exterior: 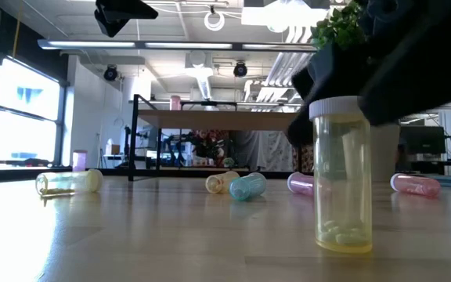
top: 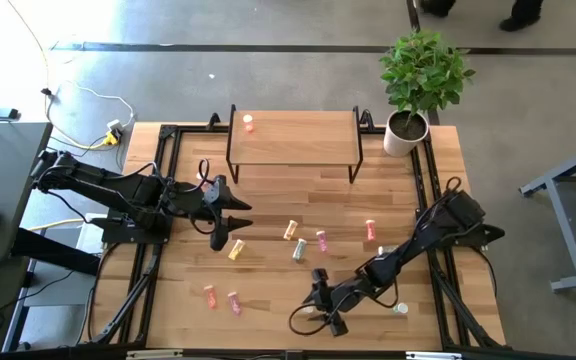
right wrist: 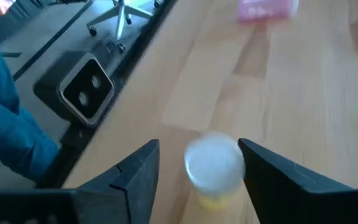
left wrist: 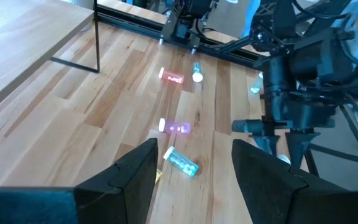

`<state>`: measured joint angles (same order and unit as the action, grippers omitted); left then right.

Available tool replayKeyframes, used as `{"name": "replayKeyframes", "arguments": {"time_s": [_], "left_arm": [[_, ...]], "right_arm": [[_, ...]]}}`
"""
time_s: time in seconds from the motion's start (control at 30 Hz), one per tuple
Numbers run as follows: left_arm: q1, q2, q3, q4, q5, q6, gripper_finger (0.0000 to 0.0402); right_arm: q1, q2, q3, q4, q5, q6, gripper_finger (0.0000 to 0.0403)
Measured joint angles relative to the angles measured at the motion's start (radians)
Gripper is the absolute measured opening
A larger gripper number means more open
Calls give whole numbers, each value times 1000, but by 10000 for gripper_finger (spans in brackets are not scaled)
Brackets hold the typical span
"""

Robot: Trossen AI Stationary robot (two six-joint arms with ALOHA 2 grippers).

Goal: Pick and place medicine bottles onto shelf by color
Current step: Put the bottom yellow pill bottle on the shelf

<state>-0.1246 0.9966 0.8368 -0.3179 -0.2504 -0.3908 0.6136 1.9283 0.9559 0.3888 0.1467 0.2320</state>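
Yellow plastic, white cap: the bottle [exterior: 343,176] the right arm has gone for stands upright at the counter's near edge, on the far side of the counter from the shelf [top: 293,138]. It stands on its base, so the cap faces up and the sides are free, which is why the right gripper [right wrist: 197,165] reaches for it at a low slant from the side. The fingers [right wrist: 138,168] are apart, one on each side of the cap, and I see no contact; from the low camera the gripper is only a dark mass behind the bottle, so I cannot say how close the pads are.

Out from there, the other medicine bottles lie on their sides between this one and the shelf: a yellow one [top: 290,230], a pale green one [top: 299,250], a pink one [top: 321,241] and a red-orange one [top: 371,230] in a loose group, another yellow one [top: 236,250] to the left, and two more pinkish ones [top: 222,298] nearer the front edge. One red-orange bottle [top: 249,124] already stands on the shelf's left end, presumably marking where that colour goes.

The left gripper [top: 230,222] hangs just in front of the shelf's left legs, fingers [left wrist: 135,171] apart and holding nothing, probably waiting. A potted plant [top: 418,80] sits beside the shelf's right end.
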Motion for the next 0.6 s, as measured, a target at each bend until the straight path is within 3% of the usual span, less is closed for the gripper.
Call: {"name": "replayKeyframes", "arguments": {"time_s": [0.2,0.6], "left_arm": [[0,0,0,0,0,0,195],[0,0,0,0,0,0,195]], "right_arm": [[-4,10,51,-129,4,39,159],[-5,10,56,-130,5,110,95]]}}
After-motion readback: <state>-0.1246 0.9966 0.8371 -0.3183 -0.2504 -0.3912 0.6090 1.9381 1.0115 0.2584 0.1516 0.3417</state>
